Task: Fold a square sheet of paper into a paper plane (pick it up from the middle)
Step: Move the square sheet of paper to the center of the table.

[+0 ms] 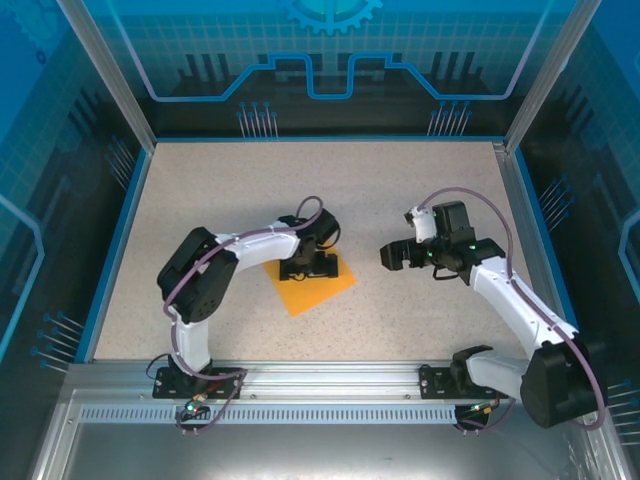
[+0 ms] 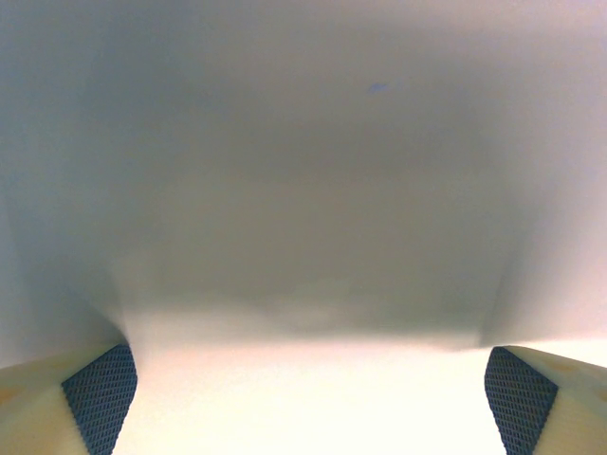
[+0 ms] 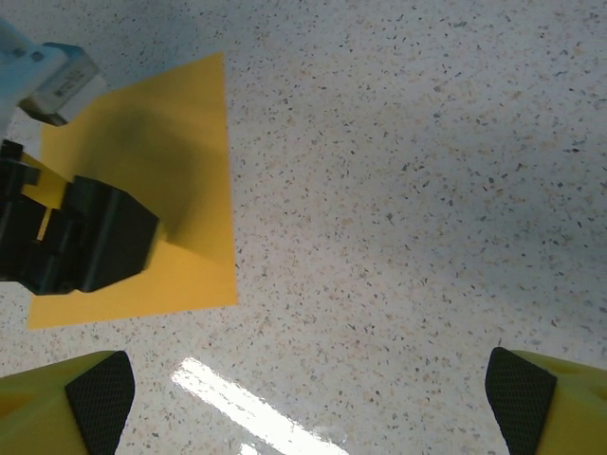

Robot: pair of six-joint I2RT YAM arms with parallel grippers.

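The square sheet of paper (image 1: 312,285), plain orange-yellow, lies flat and unfolded on the speckled table, turned like a diamond. My left gripper (image 1: 308,266) points straight down onto the sheet's upper middle, jaws wide open. In the left wrist view its fingers (image 2: 100,398) stand far apart against a blurred, washed-out surface very close to the lens. My right gripper (image 1: 392,256) hovers open to the right of the sheet, clear of it. The right wrist view has the sheet (image 3: 180,180) at upper left, the left arm's black gripper body (image 3: 90,246) on it, and bare table between the yellow fingers (image 3: 100,398).
Blue-rimmed walls with aluminium posts (image 1: 110,75) enclose the table (image 1: 230,190). An aluminium rail (image 1: 330,385) carries both arm bases at the near edge. A glare streak (image 3: 237,408) lies on the table under my right gripper.
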